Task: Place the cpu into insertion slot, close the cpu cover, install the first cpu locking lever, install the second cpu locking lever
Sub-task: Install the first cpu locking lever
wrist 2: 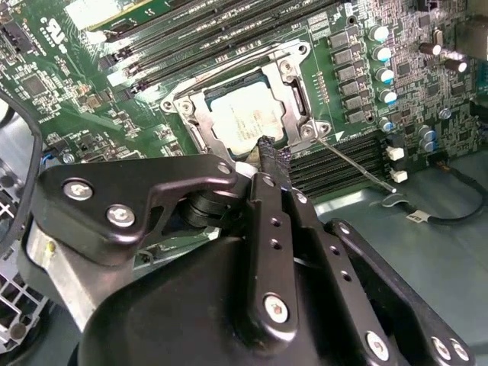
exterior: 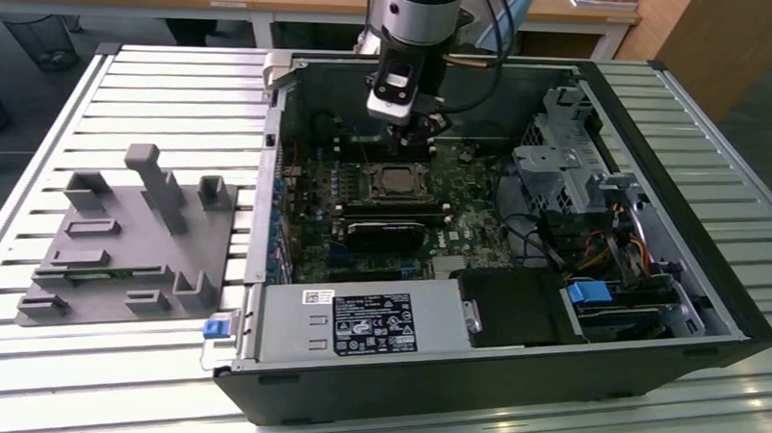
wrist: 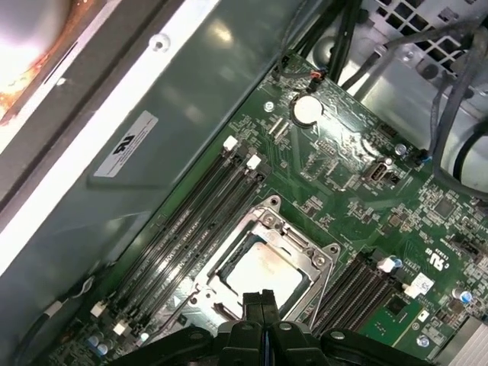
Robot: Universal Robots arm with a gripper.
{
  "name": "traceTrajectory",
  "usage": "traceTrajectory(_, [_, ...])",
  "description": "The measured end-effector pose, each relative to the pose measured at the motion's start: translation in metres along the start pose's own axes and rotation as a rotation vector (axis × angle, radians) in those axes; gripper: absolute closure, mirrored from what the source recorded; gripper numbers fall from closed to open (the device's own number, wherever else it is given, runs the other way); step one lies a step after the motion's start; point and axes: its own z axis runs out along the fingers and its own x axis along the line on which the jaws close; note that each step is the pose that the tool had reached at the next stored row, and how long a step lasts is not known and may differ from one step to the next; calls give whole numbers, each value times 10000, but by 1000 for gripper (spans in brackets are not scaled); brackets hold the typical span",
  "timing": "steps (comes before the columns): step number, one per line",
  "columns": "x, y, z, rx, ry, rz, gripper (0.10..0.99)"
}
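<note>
Slatted metal table (exterior: 172, 84) carries 1 open computer case (exterior: 483, 393), lying on its side, with a grey moulded fixture (exterior: 128, 236) just beside it on the exterior view's left. Arm (exterior: 416, 15) comes down into the case from above. Green circuit board (exterior: 476, 229) covers the case floor; a power supply (exterior: 356, 326) sits along the near wall. Gripper (exterior: 415, 131) hangs low over the board, right at the insertion slot (exterior: 394, 181). In both wrist views the gripper (wrist 2: 268, 149) (wrist: 261, 299) tip sits at the slot's edge; whether it touches cannot be told. The 2 fingers (wrist: 254, 305) are pressed together along a thin seam, clenched on nothing. Cpu cover (wrist 2: 293, 91) (wrist: 293, 238) lies flat over the slot, its window framing the chip. Cpu (wrist 2: 244, 122) (wrist: 263, 271) is seated in the slot under the cover, pale metal top showing through the window. 1 thin lever rod (wrist 2: 354, 162) angles away from a cover corner across the black memory slots (wrist: 191, 229), not lying along the frame.
</note>
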Motion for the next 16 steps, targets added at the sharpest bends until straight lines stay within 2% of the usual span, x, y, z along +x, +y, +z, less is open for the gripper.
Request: traceTrajectory(16, [0, 0, 0, 25, 18, -928, 965])
